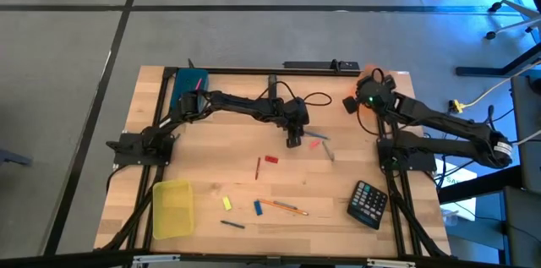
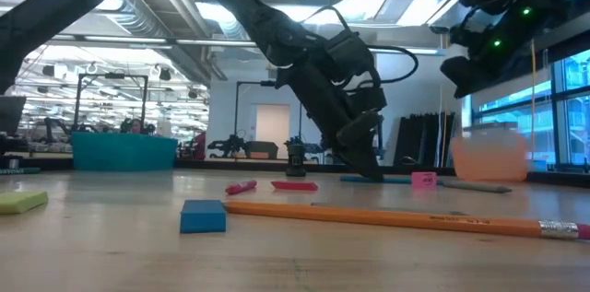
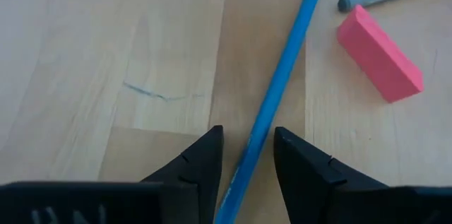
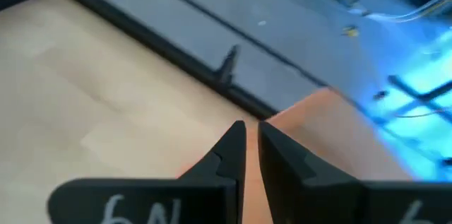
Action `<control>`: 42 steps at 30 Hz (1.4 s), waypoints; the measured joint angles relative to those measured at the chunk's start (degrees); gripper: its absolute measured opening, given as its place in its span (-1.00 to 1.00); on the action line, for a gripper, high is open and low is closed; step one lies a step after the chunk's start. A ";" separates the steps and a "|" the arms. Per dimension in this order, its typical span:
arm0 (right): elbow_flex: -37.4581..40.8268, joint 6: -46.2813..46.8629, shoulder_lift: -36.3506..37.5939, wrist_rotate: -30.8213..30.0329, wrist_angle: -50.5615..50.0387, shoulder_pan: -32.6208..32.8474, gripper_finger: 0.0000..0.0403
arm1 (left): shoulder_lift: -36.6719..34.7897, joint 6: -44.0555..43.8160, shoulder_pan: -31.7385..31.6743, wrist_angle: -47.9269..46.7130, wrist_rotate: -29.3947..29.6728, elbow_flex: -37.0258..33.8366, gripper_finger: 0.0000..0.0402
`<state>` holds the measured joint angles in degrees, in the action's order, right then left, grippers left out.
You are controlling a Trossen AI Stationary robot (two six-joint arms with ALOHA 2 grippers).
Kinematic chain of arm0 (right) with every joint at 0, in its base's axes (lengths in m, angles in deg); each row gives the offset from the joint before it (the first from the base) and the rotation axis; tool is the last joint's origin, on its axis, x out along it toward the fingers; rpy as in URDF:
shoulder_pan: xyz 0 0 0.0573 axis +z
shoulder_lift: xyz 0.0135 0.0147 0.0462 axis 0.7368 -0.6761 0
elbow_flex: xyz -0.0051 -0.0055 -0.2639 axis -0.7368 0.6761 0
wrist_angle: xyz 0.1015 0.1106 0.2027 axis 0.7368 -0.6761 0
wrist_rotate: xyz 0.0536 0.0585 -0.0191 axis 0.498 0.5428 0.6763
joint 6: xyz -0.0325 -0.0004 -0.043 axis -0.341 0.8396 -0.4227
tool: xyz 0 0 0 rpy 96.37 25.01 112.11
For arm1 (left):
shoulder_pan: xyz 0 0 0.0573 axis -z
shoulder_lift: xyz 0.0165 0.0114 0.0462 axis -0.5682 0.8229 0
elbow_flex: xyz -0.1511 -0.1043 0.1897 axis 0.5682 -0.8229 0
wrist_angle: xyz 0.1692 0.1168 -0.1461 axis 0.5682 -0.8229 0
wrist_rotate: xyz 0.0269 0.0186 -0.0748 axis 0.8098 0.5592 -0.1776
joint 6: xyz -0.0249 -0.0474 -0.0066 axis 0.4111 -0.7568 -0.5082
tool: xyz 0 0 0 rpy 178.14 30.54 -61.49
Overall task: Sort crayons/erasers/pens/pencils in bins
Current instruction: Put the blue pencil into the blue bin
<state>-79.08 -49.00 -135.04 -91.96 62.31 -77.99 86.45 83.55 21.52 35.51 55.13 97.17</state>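
Straddling the blue stick (image 3: 272,104), your left gripper (image 3: 247,160) has fingers apart; the stick's long axis runs straight ahead between them, right arm farther off.

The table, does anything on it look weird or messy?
A faint blue scribble marks the bare wood near the left pincer, whose fingers straddle a blue stick. Otherwise only loose unsorted pieces; nothing broken or spilled.
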 joint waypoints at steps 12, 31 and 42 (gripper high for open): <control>0.00 3.03 -1.72 17.26 -1.80 0.54 -0.79 | 0.04 -0.04 -0.04 -0.52 0.67 -0.09 -0.54; 0.00 0.49 -15.60 7.93 3.62 -4.59 -0.79 | -0.10 -3.82 0.22 -0.41 1.01 -0.18 -0.54; 0.00 -0.91 -23.34 18.25 4.00 -8.00 -0.84 | -0.44 -4.68 0.89 -0.82 0.23 -0.26 -0.54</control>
<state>-79.08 -49.91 -158.37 -73.71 66.32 -85.99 86.01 78.87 22.41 34.69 55.36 96.91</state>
